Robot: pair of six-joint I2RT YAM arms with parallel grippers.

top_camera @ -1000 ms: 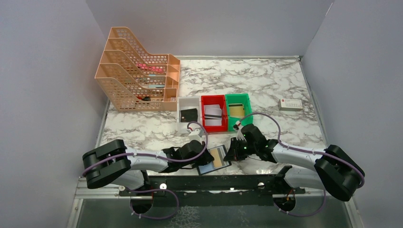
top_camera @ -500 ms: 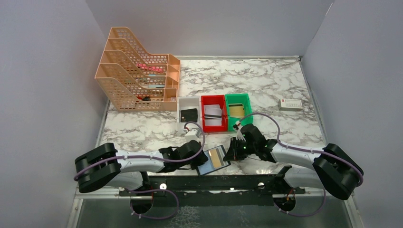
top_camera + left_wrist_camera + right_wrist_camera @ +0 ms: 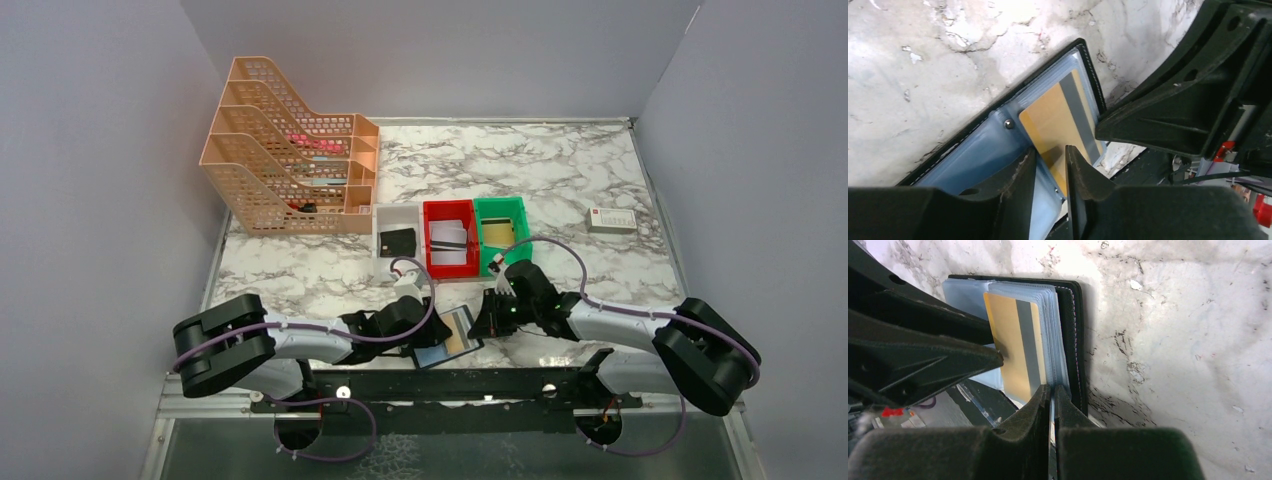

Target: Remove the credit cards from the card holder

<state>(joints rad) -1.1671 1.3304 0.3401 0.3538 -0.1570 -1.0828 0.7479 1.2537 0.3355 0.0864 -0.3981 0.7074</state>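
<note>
The card holder [image 3: 440,352] lies open near the table's front edge, a black cover [image 3: 1075,340] with blue-grey clear sleeves [image 3: 973,160]. A tan-gold credit card [image 3: 460,331] with a grey stripe sticks out of a sleeve [image 3: 1058,120] [image 3: 1008,340]. My left gripper [image 3: 428,333] [image 3: 1050,157] stands open by a narrow gap, its tips straddling the card's near corner and the sleeve edge. My right gripper [image 3: 482,325] [image 3: 1053,390] is shut on the edge of the clear sleeves, beside the cover. The two grippers face each other across the holder.
Behind the holder stand a white bin [image 3: 397,210] with a black square piece, a red bin [image 3: 428,240] and a green bin [image 3: 500,203] holding a tan card. A peach file rack [image 3: 290,160] is at back left, a white box [image 3: 611,220] at right.
My left gripper's jaws have opened from shut, and its arm has shifted a little. The right gripper keeps its pinch on the sleeves.
</note>
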